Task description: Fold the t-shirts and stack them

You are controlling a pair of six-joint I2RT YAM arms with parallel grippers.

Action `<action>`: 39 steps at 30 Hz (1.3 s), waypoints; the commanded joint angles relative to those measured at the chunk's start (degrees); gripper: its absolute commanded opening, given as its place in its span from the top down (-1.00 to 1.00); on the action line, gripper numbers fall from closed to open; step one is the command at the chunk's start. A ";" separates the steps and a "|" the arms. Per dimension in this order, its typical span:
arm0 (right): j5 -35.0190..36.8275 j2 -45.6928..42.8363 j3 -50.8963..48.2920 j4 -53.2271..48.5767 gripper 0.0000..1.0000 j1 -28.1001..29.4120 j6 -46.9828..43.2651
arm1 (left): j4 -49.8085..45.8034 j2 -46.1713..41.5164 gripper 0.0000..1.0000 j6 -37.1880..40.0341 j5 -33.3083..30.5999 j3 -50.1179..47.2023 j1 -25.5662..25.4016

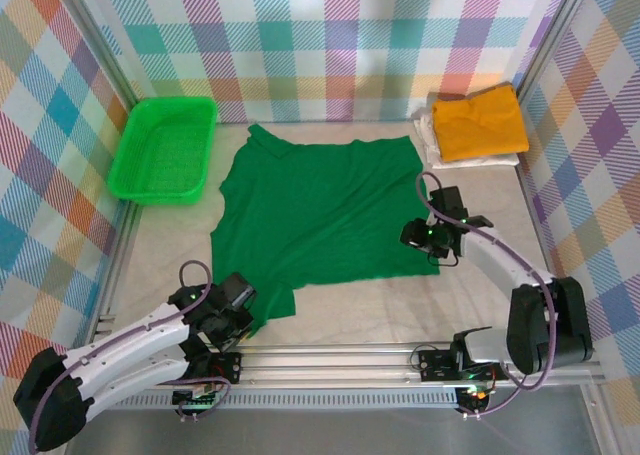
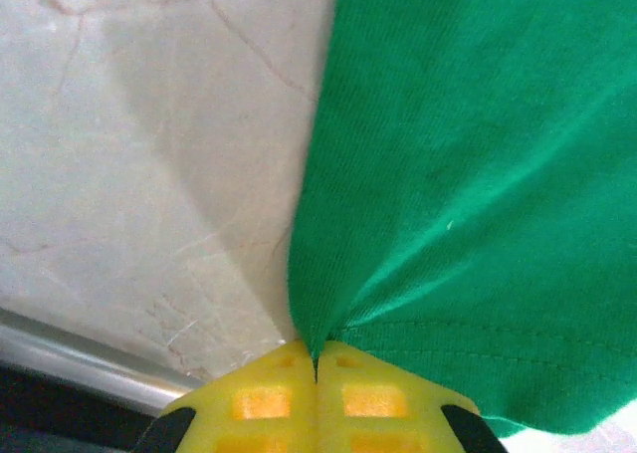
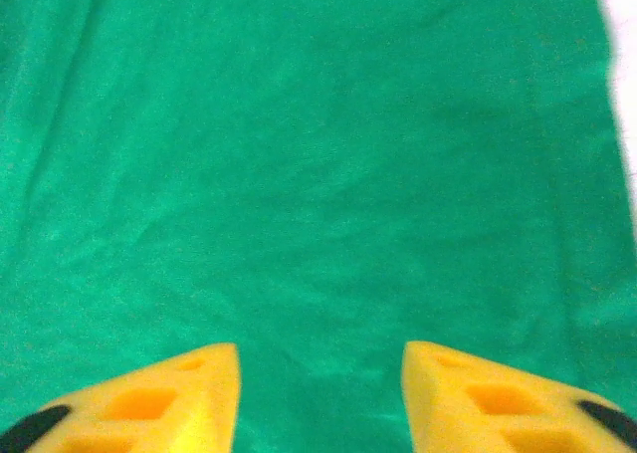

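The tabletop (image 1: pixel 350 310) carried all items. The dark green t-shirt (image 1: pixel 320 210) lay spread flat across the centre of the tabletop, reaching from near the far edge toward the near edge, with its near-left corner drawn out toward the left arm. The bright green mesh basket (image 1: pixel 160 155) stood at the far-left corner, just beside the dark green t-shirt and apart from it. The mustard yellow t-shirt (image 1: pixel 480 123) lay folded at the far-right corner, on top of the white t-shirt (image 1: pixel 432 140), whose edges showed beneath it on the left and near sides.

The left gripper (image 2: pixel 317 361) was at the near-left corner of the dark green t-shirt. Its fingers (image 2: pixel 269 398) were pressed together, pinching the hemmed edge of the cloth, which gathered into folds at the pinch point.

The right gripper (image 3: pixel 320 373) was over the near-right portion of the dark green t-shirt. Its fingers (image 3: pixel 189 393) were spread, with cloth visible between them. Contact with the cloth could not be determined.
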 commanded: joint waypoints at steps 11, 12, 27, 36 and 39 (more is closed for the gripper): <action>-9.54 2.17 -3.71 -9.93 -0.03 -16.94 3.27 | 0.24 -4.12 1.00 0.73 -7.18 -0.04 -0.68; -9.25 2.40 -4.07 -9.69 -0.02 -16.99 3.29 | 0.41 -4.38 1.00 0.73 -7.16 -0.22 -0.67; -11.87 6.62 -10.75 2.05 0.20 -17.13 5.37 | 1.95 -7.13 1.00 -0.13 -6.77 -2.59 -0.71; -11.89 5.09 -9.90 -0.40 0.88 -17.13 4.33 | -0.85 -9.89 1.00 -0.48 -8.85 -1.11 -0.74; -11.57 3.14 -9.17 -1.94 1.00 -17.11 4.13 | -0.99 -10.67 1.00 -0.68 -9.28 -1.18 -0.66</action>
